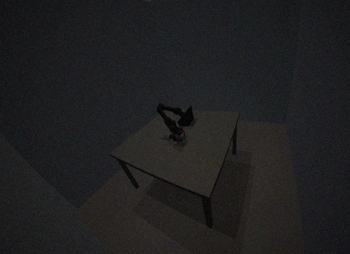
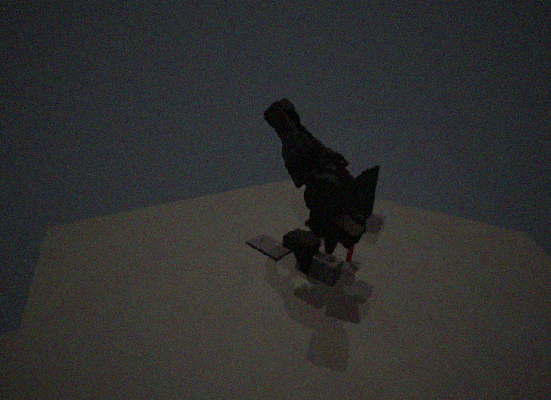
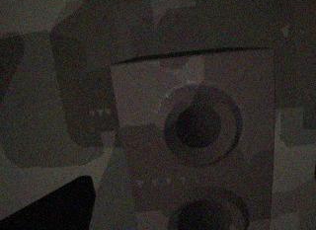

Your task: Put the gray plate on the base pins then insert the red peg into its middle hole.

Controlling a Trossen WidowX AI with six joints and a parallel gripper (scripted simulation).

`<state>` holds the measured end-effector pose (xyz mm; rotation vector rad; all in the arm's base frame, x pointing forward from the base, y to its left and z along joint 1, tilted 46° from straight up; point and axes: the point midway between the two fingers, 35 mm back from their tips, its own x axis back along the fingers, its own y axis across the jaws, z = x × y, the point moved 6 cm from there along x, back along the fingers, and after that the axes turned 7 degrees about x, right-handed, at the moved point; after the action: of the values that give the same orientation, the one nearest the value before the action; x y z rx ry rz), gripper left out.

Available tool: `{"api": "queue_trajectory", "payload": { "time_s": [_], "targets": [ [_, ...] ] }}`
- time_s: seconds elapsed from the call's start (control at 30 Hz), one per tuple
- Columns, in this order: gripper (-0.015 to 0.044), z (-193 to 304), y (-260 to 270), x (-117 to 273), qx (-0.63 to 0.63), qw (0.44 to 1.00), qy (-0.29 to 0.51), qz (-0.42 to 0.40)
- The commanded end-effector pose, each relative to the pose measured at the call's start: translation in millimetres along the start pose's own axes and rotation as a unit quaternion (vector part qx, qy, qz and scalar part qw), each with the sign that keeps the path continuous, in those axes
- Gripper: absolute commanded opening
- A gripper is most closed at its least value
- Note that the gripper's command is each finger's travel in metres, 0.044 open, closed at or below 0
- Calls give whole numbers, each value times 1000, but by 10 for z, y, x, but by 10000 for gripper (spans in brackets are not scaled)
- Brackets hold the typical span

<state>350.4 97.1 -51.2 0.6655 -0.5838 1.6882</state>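
Observation:
The gray plate (image 2: 326,273) (image 3: 254,74), a thick block with holes, stands on the table beside the base, not on its pins. Two of its holes show in the wrist view; the rest is cut off below. The flat base (image 2: 267,246) (image 1: 165,138) lies left of it in the exterior view, with small pins on top. The red peg (image 2: 349,254) (image 1: 184,132) stands upright on the plate's other side, its top hidden by the arm. My gripper (image 2: 317,260) is open, low over the plate, with one finger at each side and nothing held.
The arm's dark wedge-shaped mount (image 1: 187,117) (image 2: 368,189) stands behind the gripper. The arm and its shadows cover part of the scene. The table (image 1: 180,164) (image 2: 155,298) carries everything. The light is very dim.

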Motion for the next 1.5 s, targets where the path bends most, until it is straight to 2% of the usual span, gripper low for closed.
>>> {"api": "queue_trajectory", "payload": {
  "time_s": [0.0,0.27,0.7,1.0,1.07,1.47],
  "targets": [
    [440,-7,25,-87,5,1000,4,-4],
    [440,-2,35,-192,5,1000,5,-4],
    [99,-2,35,-192,5,1000,5,-4],
    [39,-2,35,-192,5,1000,5,-4],
    [0,-2,34,-187,5,1000,5,-4],
    [0,-26,9,158,5,1000,1,-3]
  ]
}}
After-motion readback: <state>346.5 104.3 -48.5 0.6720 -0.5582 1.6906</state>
